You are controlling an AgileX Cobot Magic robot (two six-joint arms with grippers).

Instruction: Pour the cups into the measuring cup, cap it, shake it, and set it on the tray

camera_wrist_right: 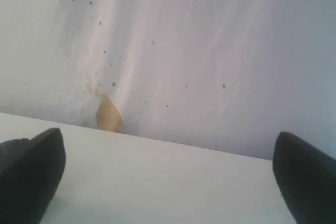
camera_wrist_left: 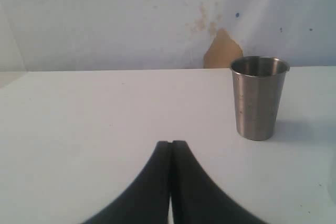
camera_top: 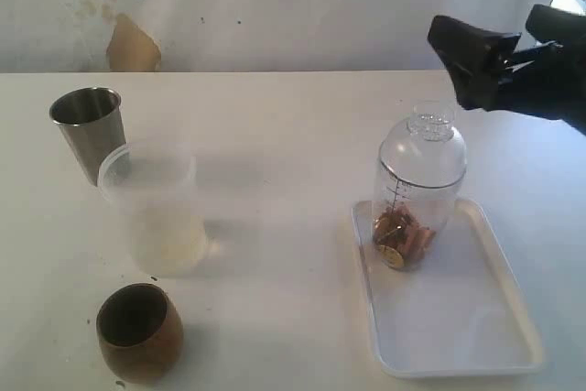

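The measuring cup (camera_top: 412,217) stands upright on the white tray (camera_top: 485,318) with brown pieces in its bottom and the clear dome cap (camera_top: 427,139) on top. The steel tumbler (camera_top: 89,130) (camera_wrist_left: 258,97), the frosted plastic cup (camera_top: 156,208) and the brown wooden cup (camera_top: 137,331) stand on the table at the left. My right gripper (camera_top: 508,52) (camera_wrist_right: 168,182) hangs open above and behind the capped cup, holding nothing. My left gripper (camera_wrist_left: 170,145) is shut and empty, well above the table, with the tumbler ahead of it; it does not show in the exterior view.
A white wall with a tan torn patch (camera_top: 133,46) (camera_wrist_left: 223,51) (camera_wrist_right: 107,114) rises behind the table's far edge. The tray's near end (camera_top: 458,363) lies close to the front of the table.
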